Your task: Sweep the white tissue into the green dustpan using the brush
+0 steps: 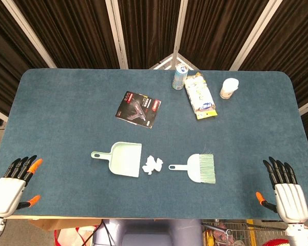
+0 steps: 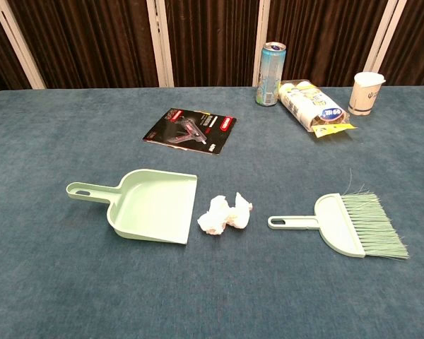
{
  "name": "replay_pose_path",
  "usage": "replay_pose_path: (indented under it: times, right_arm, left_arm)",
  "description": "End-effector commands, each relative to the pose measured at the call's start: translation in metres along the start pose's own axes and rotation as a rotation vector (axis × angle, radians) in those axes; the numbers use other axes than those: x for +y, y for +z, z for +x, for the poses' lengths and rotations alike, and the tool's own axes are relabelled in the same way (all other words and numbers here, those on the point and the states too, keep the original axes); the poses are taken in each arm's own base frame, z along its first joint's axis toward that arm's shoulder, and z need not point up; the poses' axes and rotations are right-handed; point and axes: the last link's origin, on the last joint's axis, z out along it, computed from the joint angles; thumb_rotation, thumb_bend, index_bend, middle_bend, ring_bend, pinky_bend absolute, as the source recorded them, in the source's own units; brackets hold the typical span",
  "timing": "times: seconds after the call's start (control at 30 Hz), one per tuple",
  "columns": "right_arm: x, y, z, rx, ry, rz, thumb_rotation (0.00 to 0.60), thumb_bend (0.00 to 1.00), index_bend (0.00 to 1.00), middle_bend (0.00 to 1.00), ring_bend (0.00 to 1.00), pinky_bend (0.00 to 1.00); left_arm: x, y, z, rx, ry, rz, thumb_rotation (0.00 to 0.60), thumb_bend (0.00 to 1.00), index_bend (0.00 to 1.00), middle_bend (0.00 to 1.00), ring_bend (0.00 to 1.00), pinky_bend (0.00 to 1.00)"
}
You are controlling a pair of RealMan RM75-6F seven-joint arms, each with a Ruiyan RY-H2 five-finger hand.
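Note:
A crumpled white tissue (image 1: 152,165) (image 2: 225,214) lies on the blue table between the green dustpan (image 1: 123,159) (image 2: 150,205) on its left and the green brush (image 1: 200,167) (image 2: 350,224) on its right. The dustpan's mouth faces the tissue and its handle points left. The brush handle points toward the tissue, bristles to the right. My left hand (image 1: 13,185) rests at the near left corner, fingers apart, holding nothing. My right hand (image 1: 286,192) rests at the near right corner, fingers apart and empty. Neither hand shows in the chest view.
A black packaged item (image 1: 138,109) (image 2: 191,130) lies behind the dustpan. At the far edge stand a can (image 1: 179,77) (image 2: 271,64), a snack packet (image 1: 199,95) (image 2: 312,106) and a white paper cup (image 1: 229,88) (image 2: 366,93). Dark curtains hang behind the table.

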Motion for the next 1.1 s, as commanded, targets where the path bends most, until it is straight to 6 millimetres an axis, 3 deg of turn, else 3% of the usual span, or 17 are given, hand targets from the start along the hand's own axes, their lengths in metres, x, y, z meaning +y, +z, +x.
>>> replay_pose_path:
  times: [0.03, 0.8, 0.87, 0.97, 1.0, 1.1]
  right_arm:
    - [0.000, 0.000, 0.000, -0.002, 0.000, 0.001, 0.600, 0.26, 0.00, 0.00, 0.00, 0.00]
    - [-0.012, 0.008, 0.005, 0.014, 0.046, 0.039, 0.600, 0.26, 0.00, 0.00, 0.01, 0.02]
    - [-0.017, 0.015, 0.006, 0.022, 0.052, 0.052, 0.600, 0.26, 0.00, 0.05, 0.08, 0.13]
    - [-0.028, 0.034, 0.006, 0.025, 0.067, 0.073, 0.600, 0.26, 0.00, 0.29, 0.33, 0.38]
    - [-0.043, 0.052, 0.000, 0.004, 0.080, 0.109, 0.600, 0.26, 0.00, 0.38, 0.42, 0.46]
    - [-0.056, 0.071, -0.007, -0.022, 0.067, 0.122, 0.600, 0.26, 0.03, 0.59, 0.63, 0.60]
  left_arm:
    - [0.000, 0.000, 0.000, 0.000, 0.001, -0.001, 0.600, 0.00, 0.00, 0.00, 0.00, 0.00]
    - [0.001, -0.001, 0.001, 0.003, 0.003, -0.006, 0.600, 0.00, 0.00, 0.00, 0.00, 0.00]
    - [0.001, -0.001, 0.001, 0.003, 0.004, -0.007, 0.600, 0.00, 0.00, 0.00, 0.00, 0.00]
    - [0.001, -0.001, 0.001, 0.004, 0.005, -0.007, 0.600, 0.00, 0.00, 0.00, 0.00, 0.00]
    - [0.001, -0.001, 0.000, 0.001, 0.007, -0.003, 0.600, 0.00, 0.00, 0.00, 0.00, 0.00]
    - [0.001, 0.000, 0.000, 0.001, 0.012, -0.001, 0.600, 0.00, 0.00, 0.00, 0.00, 0.00]
